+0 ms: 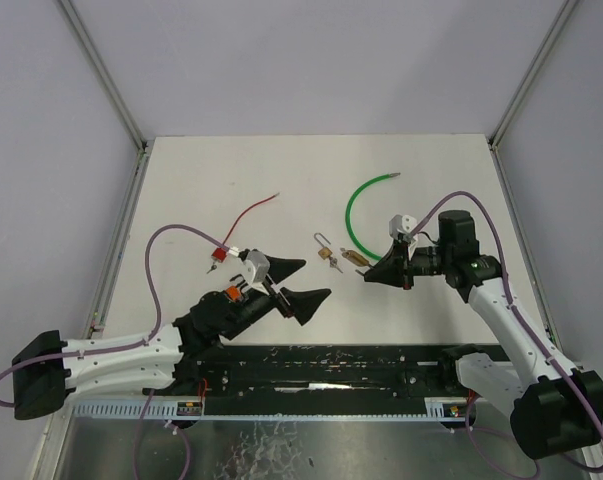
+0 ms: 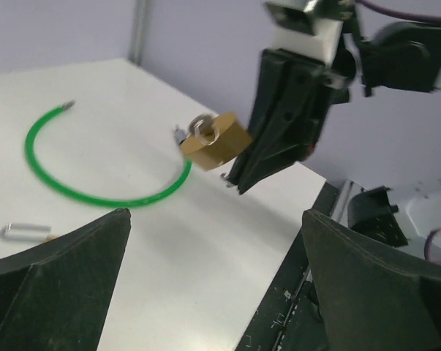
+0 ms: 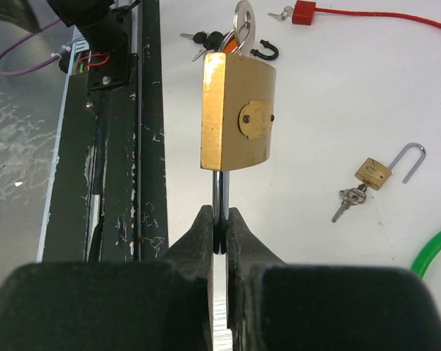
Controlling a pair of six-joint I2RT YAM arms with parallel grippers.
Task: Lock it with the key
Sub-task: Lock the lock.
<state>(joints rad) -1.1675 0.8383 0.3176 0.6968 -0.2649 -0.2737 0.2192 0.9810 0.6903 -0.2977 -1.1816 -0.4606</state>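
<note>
Nearest the arm bases, the left gripper (image 1: 318, 278) is seen with its two black fingers spread as wide as they go, and nothing is held between them. It is pointed across the white table (image 1: 441, 180) towards the other arm.

Just beyond it, the right gripper (image 3: 220, 219) is shut tight on the steel shackle (image 3: 219, 196) of a large rectangular brass padlock (image 3: 235, 110). The padlock is carried clear of the table, between the two grippers, with its body sticking out past the fingertips. A silver key (image 3: 242, 22) is seated in the far end of the body, and more keys lie on the table behind it.

The padlock is judged to be solid, stiff and heavy for its bulk, with smooth faces that could slip. Because only the thin shackle is pinched, the body may swivel when it is twisted. The key is thin and light, so it is best taken flat across its round head, close to the body, and turned gently.

Further out on the table, a small brass padlock with an open shackle (image 3: 372, 172) is lying beside its own keys. A red cable lock (image 3: 305, 12) is found beyond that, and a green cable loop (image 2: 31, 146) is lying well apart.
</note>
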